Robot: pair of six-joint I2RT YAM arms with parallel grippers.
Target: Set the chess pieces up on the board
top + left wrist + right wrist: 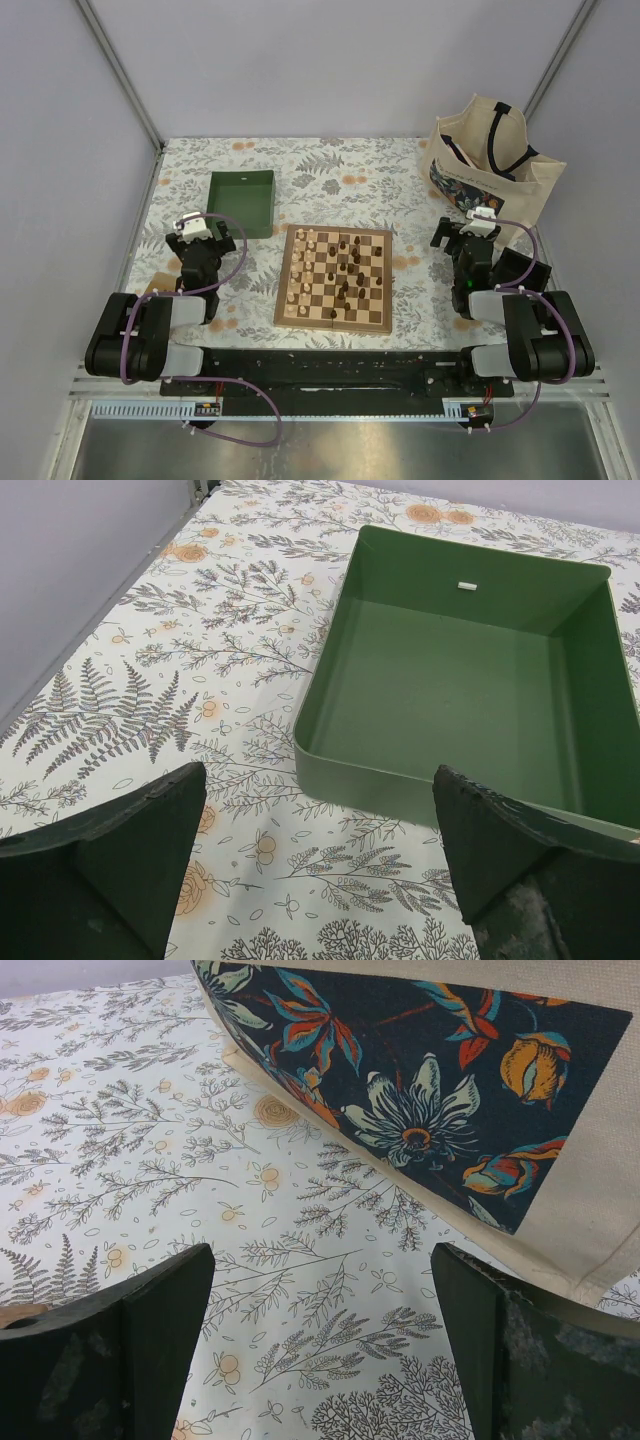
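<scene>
The wooden chessboard (334, 312) lies in the middle of the table in the top view. Pale chess pieces (305, 240) stand along its left side and far left corner. Dark chess pieces (352, 262) are scattered over its middle and right squares. My left gripper (196, 229) is open and empty, left of the board, facing the green tray; its jaws (318, 855) stand wide apart over the tablecloth. My right gripper (468, 227) is open and empty, right of the board, beside the tote bag; its jaws (322, 1335) stand wide apart.
An empty green tray (243, 183) (400, 780) stands at the back left of the board. A cream tote bag with a floral panel (492, 172) (430, 1080) stands at the back right. The floral tablecloth (400, 180) covers the table.
</scene>
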